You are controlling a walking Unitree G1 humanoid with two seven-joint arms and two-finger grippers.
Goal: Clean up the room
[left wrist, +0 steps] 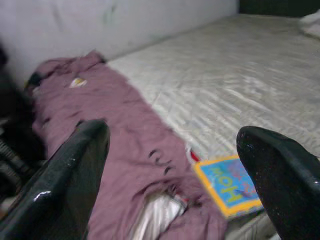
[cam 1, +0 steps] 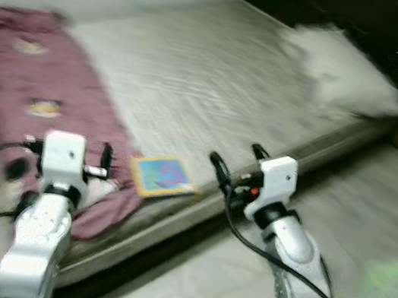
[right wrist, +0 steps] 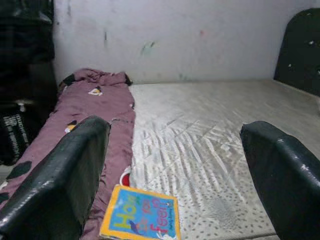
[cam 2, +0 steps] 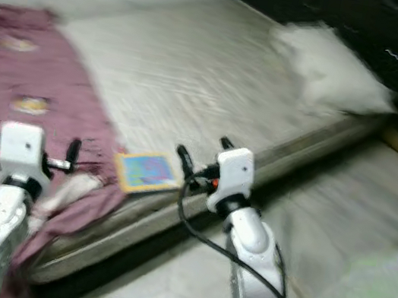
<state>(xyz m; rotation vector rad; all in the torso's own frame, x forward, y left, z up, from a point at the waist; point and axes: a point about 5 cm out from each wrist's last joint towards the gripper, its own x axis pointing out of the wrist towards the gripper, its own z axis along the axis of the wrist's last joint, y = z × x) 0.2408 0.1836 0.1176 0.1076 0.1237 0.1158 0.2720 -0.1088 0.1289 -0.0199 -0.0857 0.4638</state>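
On bed [cam 1: 218, 83]: book [cam 1: 162, 176] | head view: pillow [cam 1: 348, 71]; wrist views: tools spread

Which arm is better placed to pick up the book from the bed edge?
Right, probably. The right gripper hangs open just beside the book; the left gripper hovers over the maroon blanket.

Book [cam 1: 162, 176] on bed [cam 1: 218, 83] edge, blanket [cam 1: 44, 106] just left, pillow [cam 1: 344, 70] apparently far right.
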